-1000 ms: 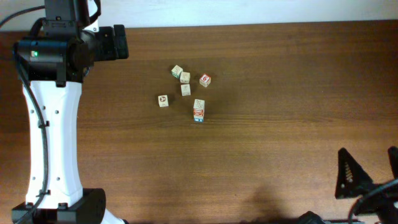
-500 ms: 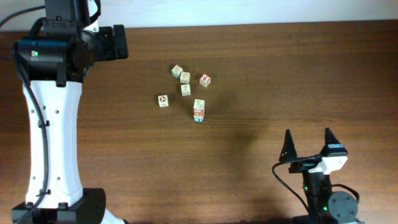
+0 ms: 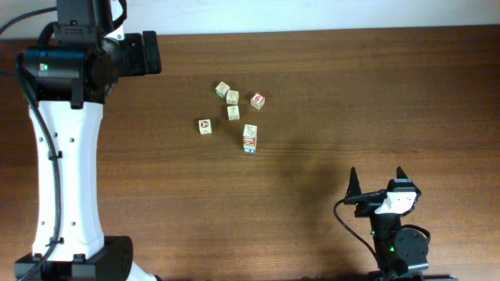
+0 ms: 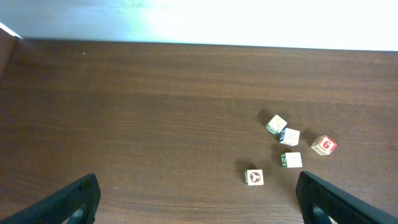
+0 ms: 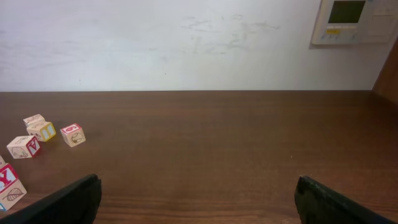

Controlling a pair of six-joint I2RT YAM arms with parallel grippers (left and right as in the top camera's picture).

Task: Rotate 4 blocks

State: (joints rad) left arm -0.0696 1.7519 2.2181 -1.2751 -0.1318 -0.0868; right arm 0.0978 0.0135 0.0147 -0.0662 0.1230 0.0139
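Observation:
Several small pale wooden letter blocks lie in a loose cluster at the table's upper middle. A plain one (image 3: 233, 97) and another (image 3: 233, 112) sit near a cube with a red-bordered top (image 3: 257, 101). One with red marks (image 3: 205, 126) lies to the left, and a blue-edged one (image 3: 249, 144) lies lowest. My left gripper (image 4: 198, 182) hangs open high over the table's far left, with the cluster (image 4: 289, 136) ahead on its right. My right gripper (image 3: 376, 175) stands open at the near right, far from the blocks (image 5: 43, 130), with nothing between its fingers.
The left arm's white column (image 3: 66, 164) runs down the table's left side. The right arm's base (image 3: 398, 246) sits at the near right edge. A white wall (image 5: 186, 43) with a wall-mounted panel (image 5: 354, 22) backs the table.
The right arm has swung in from the near right corner towards the left, its open gripper now fully in the overhead view. The left arm and the blocks have not moved.

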